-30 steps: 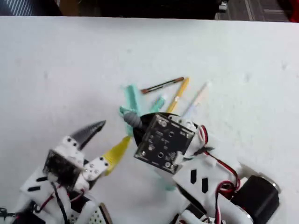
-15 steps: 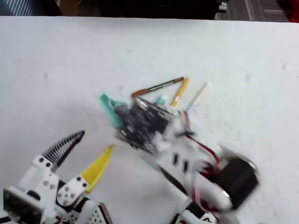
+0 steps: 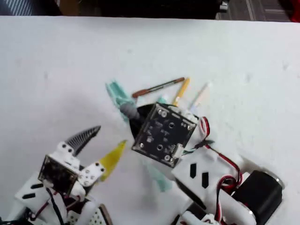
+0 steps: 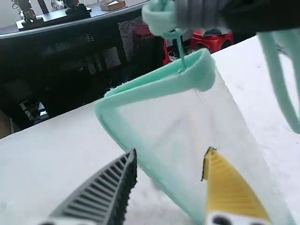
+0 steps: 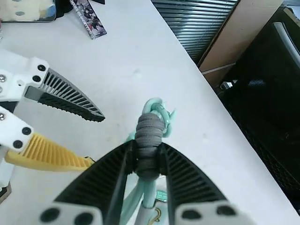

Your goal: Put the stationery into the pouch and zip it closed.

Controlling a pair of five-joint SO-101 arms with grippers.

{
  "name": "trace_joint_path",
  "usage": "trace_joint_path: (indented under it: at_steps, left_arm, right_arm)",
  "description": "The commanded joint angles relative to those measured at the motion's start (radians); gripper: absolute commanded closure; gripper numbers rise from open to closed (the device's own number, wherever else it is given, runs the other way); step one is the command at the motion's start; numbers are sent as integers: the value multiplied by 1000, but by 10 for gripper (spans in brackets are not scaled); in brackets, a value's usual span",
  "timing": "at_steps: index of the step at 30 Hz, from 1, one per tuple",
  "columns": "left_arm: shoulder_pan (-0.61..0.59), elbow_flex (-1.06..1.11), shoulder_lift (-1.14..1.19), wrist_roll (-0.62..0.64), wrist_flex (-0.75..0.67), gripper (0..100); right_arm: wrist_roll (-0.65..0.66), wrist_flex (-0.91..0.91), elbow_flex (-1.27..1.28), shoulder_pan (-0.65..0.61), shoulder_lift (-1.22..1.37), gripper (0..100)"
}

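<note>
Mint-green translucent mesh pouch (image 3: 116, 92) lies near the middle of the high view on the white table (image 3: 243, 56), mostly covered by the right arm, with one end showing left of centre and another part below centre. The right gripper (image 5: 147, 146) has its black jaws clamped on the grey cord-wrapped pull (image 5: 149, 136) at the pouch's teal loop. The left gripper (image 3: 110, 135), in the lower left, holds its black and yellow jaws wide apart just beside the pouch, apart from it. Above centre lie a thin brown pencil (image 3: 157, 87), a yellow pen (image 3: 181, 91) and a pale pen (image 3: 200, 95), fanned out beside the pouch.
</note>
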Motion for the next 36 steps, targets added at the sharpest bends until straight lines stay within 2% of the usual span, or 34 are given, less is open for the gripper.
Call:
trace_joint_path:
  at_steps: [1, 6, 10, 12, 14, 17, 19, 22, 24, 30, 36]
  left_arm:
    - [36, -87, 5, -3, 18, 736]
    - [24, -132, 7, -14, 41, 730]
    - [-124, -34, 7, -114, -9, 729]
    - [-206, 51, 7, -123, -109, 729]
    - [-239, 153, 7, -107, -267, 731]
    - [-197, 287, 8, -44, -471, 734]
    - [-147, 330, 8, -6, -519, 752]
    - [-114, 345, 8, 35, -526, 762]
    - [-148, 339, 5, 80, -528, 762]
    - [-417, 245, 2, 187, -508, 762]
    - [-667, -37, 2, 210, -311, 745]
  right_arm:
    - [0, 1, -38, -4, -7, 982]
    - [0, 4, -40, -4, -8, 982]
    - [0, 31, -46, -5, -25, 982]
    - [0, 56, -43, -12, -38, 982]
    - [0, 76, -41, -51, -45, 982]
    - [0, 85, -40, -79, -38, 982]
    - [0, 81, -40, -81, -38, 982]
    - [0, 84, -40, -91, -31, 982]
    - [2, 84, -40, -93, -33, 982]
    - [2, 48, -40, -85, -30, 982]
    - [0, -53, 49, -85, 12, 982]
